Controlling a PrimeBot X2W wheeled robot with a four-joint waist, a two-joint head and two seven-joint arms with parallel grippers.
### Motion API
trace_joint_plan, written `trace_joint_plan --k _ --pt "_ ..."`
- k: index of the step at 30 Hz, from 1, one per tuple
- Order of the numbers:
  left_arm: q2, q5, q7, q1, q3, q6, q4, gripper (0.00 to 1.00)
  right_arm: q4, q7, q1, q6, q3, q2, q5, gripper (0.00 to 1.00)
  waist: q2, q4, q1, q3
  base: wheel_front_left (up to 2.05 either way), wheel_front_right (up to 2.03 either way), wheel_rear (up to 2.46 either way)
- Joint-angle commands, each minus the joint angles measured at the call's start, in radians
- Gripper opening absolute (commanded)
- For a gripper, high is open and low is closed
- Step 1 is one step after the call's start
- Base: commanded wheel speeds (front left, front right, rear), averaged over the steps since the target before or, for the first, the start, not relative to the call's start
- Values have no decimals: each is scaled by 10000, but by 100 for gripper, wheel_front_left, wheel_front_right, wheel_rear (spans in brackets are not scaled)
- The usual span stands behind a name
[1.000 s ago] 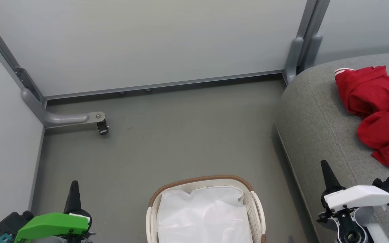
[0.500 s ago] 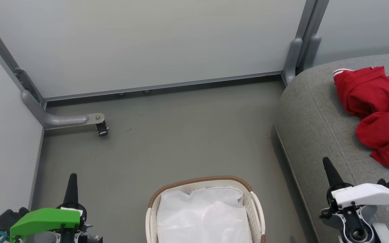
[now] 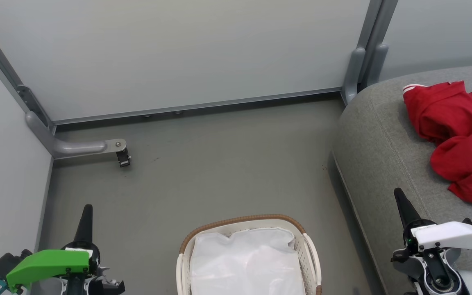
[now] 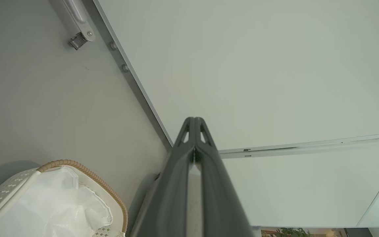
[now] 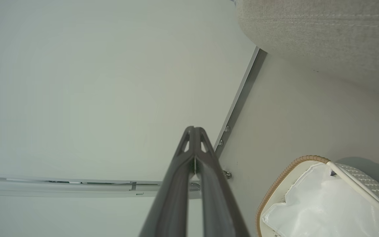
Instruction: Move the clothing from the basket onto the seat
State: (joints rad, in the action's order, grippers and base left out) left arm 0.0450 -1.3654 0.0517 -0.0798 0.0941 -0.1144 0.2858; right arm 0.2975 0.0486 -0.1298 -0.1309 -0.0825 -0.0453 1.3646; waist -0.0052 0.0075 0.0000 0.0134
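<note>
The red clothing (image 3: 457, 131) with white striped trim lies crumpled on the grey seat (image 3: 379, 139) at the right. The cream basket (image 3: 309, 250) with its brown rim stands on the floor at the bottom centre, showing just its white liner (image 3: 246, 266). My left gripper (image 3: 86, 213) is at the lower left, shut and empty, left of the basket. My right gripper (image 3: 400, 200) is at the lower right over the seat's front edge, shut and empty. The wrist views show the left gripper (image 4: 194, 123) and right gripper (image 5: 194, 131) with fingers pressed together, and the basket (image 4: 87, 171) (image 5: 281, 177) beside each.
Grey partition walls enclose the floor at the back and left. A metal bracket foot (image 3: 117, 149) sticks out from the left wall corner. A grey post (image 3: 357, 69) stands behind the seat's corner.
Both grippers have risen slightly in the view and drifted a little; the whole picture has shifted a bit, so the camera moved. The clothing and basket stay put.
</note>
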Motion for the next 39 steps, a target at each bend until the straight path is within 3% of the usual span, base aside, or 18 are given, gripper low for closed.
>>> trace_joint_plan --k 1,33,39 --pt "71 -235 50 -227 47 -56 -115 0 -122 77 102 1 -54 -59 244 0 39 -3 0 -6 0 0 0" --pt "84 -2476 653 -420 235 -190 -389 0 -513 693 208 2 -351 -77 2462 0 52 -72 0 -120 0 0 0" --pt "83 -2478 674 -413 235 -192 -382 0 -512 697 205 2 -351 -75 2488 0 52 -75 0 -124 0 0 0"
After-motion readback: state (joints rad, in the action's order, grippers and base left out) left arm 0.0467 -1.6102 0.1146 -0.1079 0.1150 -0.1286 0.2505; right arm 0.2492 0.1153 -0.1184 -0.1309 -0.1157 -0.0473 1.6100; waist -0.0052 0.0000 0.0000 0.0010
